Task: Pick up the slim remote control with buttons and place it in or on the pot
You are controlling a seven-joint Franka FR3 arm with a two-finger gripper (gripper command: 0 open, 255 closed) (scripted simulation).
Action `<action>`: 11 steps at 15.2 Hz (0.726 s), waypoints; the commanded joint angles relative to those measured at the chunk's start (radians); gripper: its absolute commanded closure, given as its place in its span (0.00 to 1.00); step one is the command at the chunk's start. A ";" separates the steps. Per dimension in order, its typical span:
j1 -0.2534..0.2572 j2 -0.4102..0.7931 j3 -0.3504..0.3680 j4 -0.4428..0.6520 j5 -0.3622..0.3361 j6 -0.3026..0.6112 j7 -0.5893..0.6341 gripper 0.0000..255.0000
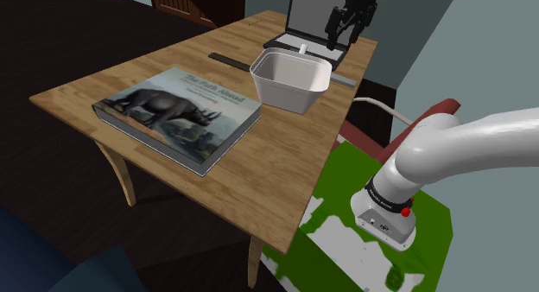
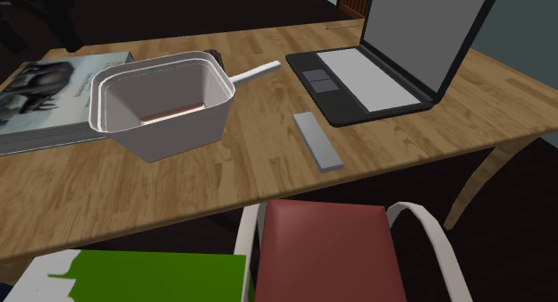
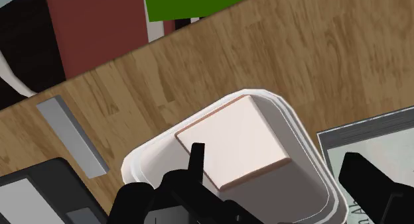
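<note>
The black gripper (image 1: 344, 29) hangs at the shoulder view's upper right with its fingers apart, clasping nothing. Below it is the smooth, white, rounded-square pot (image 1: 287, 93). The slim, flat grey remote (image 2: 317, 141) lies on the wood-grain worktop (image 2: 179, 193), right of centre in the second exterior view, beside the open laptop (image 2: 380, 81).

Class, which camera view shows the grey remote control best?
The second exterior view: the whole remote control lies unobstructed between the pot and the laptop. The shoulder view shows a thin strip beside the pot; the wrist view shows it off to one side.
</note>
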 commanded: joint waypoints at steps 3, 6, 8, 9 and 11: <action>-0.009 0.012 -0.044 -0.025 -0.022 0.037 -0.052 0.00; -0.022 0.040 -0.111 -0.053 -0.055 0.095 -0.130 0.00; -0.031 0.068 -0.156 -0.065 -0.074 0.135 -0.182 0.00; -0.035 0.083 -0.178 -0.069 -0.083 0.155 -0.208 0.00; -0.042 0.120 -0.222 -0.072 -0.100 0.196 -0.259 0.00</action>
